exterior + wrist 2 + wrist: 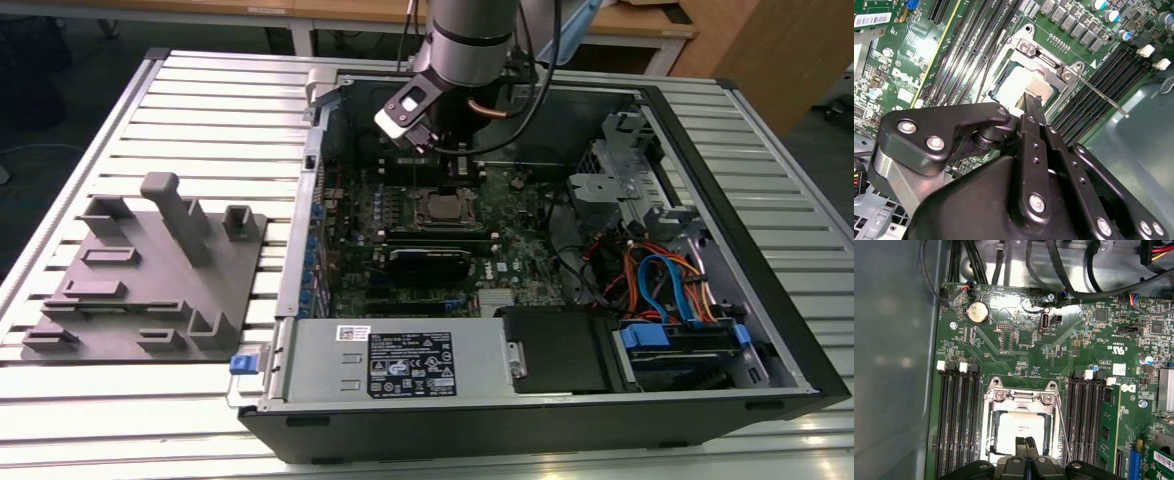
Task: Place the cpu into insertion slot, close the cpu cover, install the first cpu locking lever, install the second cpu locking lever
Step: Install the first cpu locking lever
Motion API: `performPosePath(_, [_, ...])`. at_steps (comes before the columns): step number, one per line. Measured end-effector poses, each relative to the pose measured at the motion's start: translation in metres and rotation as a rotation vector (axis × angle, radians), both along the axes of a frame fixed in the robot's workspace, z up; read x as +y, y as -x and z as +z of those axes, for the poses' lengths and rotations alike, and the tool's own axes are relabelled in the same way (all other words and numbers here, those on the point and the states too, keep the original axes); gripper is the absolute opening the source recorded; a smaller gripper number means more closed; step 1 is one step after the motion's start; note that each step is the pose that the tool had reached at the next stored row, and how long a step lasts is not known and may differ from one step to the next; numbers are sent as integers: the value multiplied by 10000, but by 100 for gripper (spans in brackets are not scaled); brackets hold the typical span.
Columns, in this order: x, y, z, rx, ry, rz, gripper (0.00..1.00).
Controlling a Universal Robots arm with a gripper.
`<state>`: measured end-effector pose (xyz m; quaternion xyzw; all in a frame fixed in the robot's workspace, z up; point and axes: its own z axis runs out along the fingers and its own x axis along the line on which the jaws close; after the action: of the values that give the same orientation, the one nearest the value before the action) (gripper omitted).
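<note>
Silver cpu [1013, 427] seated, gripper [1026, 441] (pinched) above

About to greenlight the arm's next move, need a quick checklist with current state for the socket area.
1. cpu seated flat in the insertion slot: ok.
2. cpu cover down over the chip: ok.
3. Locking lever latched: not ok, its rod angles out over the memory slots.
4. Gripper shut, tip at the cover's edge: ok; contact, cannot tell.
</note>
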<state>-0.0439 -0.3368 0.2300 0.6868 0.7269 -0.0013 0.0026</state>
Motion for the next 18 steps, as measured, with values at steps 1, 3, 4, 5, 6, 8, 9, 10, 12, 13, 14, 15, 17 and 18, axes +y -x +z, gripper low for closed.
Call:
performPosePath(1, [0,0,0,0,0,23,10])
performPosePath(3, [0,0,0,0,0,101,10])
performPosePath(4, [0,0,0,0,0,162,10])
performPosePath(5, [0,0,0,0,0,236,10])
performPosePath(6, [0,0,0,0,0,321,10])
performPosePath(8, [0,0,0,0,0,638,10])
performPosePath(9, [0,0,0,0,1,760,10])
performPosePath(10, [0,0,0,0,0,889,10])
performPosePath(12, [0,0,0,0,0,1186,10])
performPosePath(13, [0,0,0,0,0,1351,10])
performPosePath(14, [0,0,0,0,0,1518,10])
performPosePath(15, [0,0,0,0,0,1685,10])
performPosePath(17, [0,0,0,0,0,2006,10])
performPosePath(18, [0,0,0,0,0,2164,10])
